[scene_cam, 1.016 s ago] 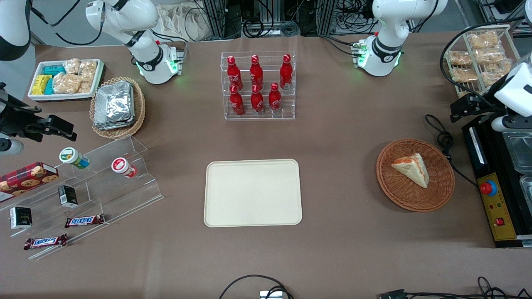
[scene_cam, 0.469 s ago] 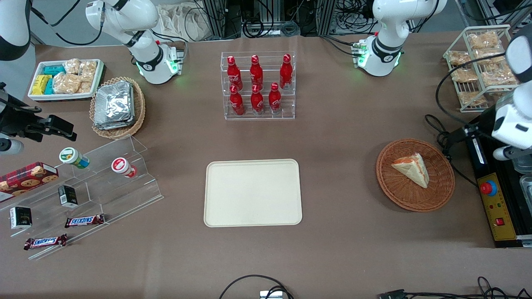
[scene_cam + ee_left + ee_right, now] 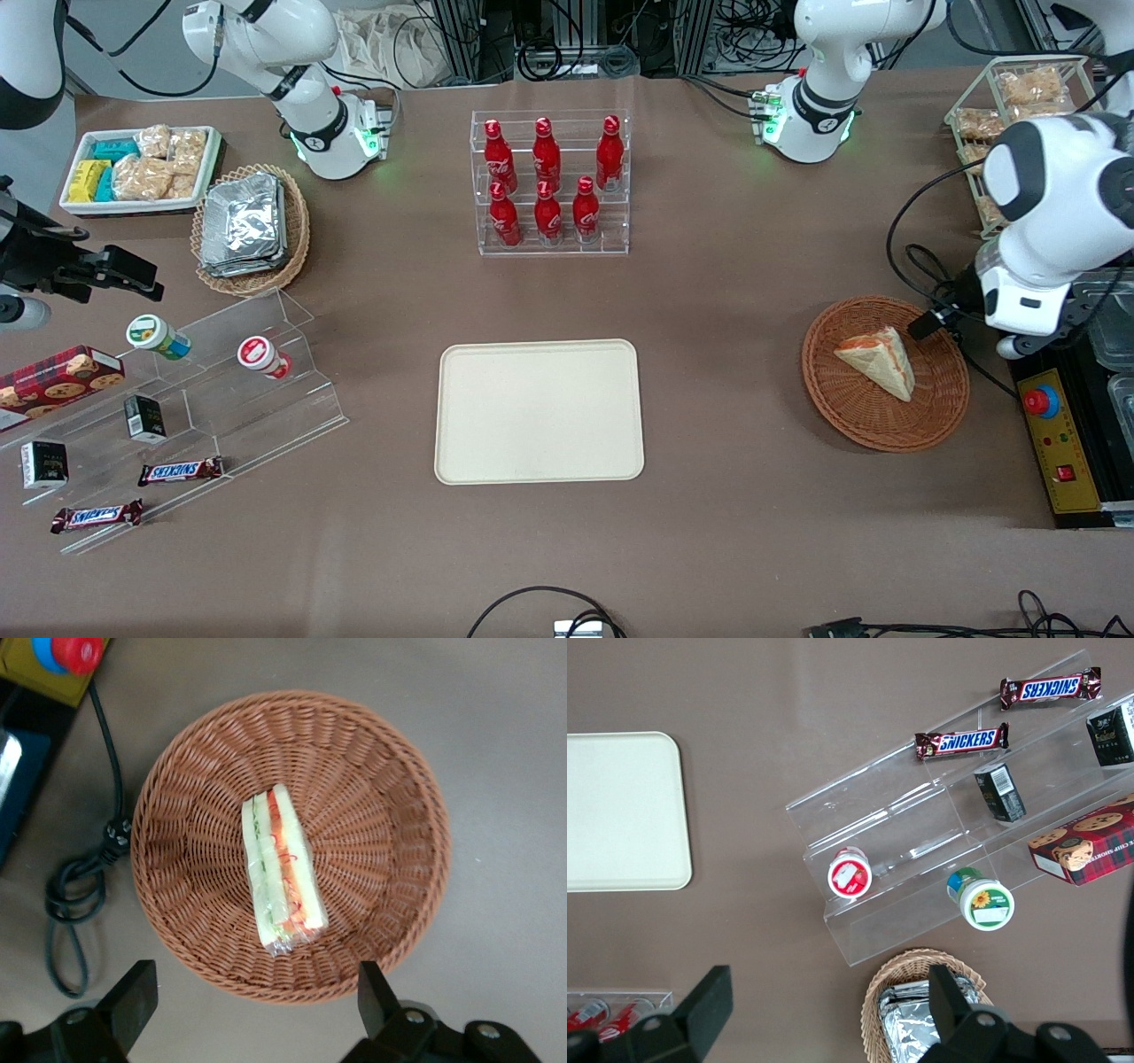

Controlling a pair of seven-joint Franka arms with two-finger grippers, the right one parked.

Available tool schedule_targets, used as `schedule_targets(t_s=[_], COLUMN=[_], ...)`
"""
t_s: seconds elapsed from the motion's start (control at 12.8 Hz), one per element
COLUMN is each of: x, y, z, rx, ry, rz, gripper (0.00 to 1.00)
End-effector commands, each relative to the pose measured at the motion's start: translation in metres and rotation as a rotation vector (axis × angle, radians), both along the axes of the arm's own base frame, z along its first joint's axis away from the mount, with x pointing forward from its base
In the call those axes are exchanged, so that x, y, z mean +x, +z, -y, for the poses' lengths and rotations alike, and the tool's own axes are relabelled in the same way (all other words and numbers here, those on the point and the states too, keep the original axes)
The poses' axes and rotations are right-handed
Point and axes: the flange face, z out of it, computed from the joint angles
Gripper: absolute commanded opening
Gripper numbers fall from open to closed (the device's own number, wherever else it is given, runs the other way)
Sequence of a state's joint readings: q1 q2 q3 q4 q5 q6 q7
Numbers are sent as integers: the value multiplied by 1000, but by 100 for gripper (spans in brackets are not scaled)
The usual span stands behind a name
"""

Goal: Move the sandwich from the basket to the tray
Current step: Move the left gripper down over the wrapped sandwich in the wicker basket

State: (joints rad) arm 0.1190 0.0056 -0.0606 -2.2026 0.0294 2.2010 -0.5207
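The sandwich [image 3: 877,361], a wrapped wedge of white bread with red and green filling, lies in the round reddish-brown wicker basket [image 3: 833,408] toward the working arm's end of the table. In the left wrist view the sandwich [image 3: 282,873] rests cut edge up in the middle of the basket [image 3: 390,780]. My left gripper [image 3: 930,323] hangs above the basket's rim, on the side toward the black control box. It is open and empty [image 3: 254,1010], with its fingers [image 3: 133,1001] spread wide and just outside the rim. The cream tray [image 3: 539,412] lies bare at the table's middle.
A black control box [image 3: 1050,425] with a red button [image 3: 75,649] stands beside the basket. A coiled black cable [image 3: 939,292] lies between them. A rack of red bottles [image 3: 549,182] stands farther from the camera than the tray. A wire snack rack [image 3: 1019,106] is near the working arm.
The left arm has come down toward the basket. Its gripper now hangs over the basket's rim. The sandwich, basket and tray have not moved.
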Motion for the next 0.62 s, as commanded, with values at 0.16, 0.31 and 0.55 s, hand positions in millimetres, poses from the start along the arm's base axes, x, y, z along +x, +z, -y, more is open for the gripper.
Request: schedule_targets(t_s=[0.16,0.31,0.55], x=[-17,-16,-10], y=[-44,-68,-95], z=[-14,-13,-10], rx=[-12,-16,-23], ry=[103,142,202], rz=[43,62,83], gripper=[100,100,100])
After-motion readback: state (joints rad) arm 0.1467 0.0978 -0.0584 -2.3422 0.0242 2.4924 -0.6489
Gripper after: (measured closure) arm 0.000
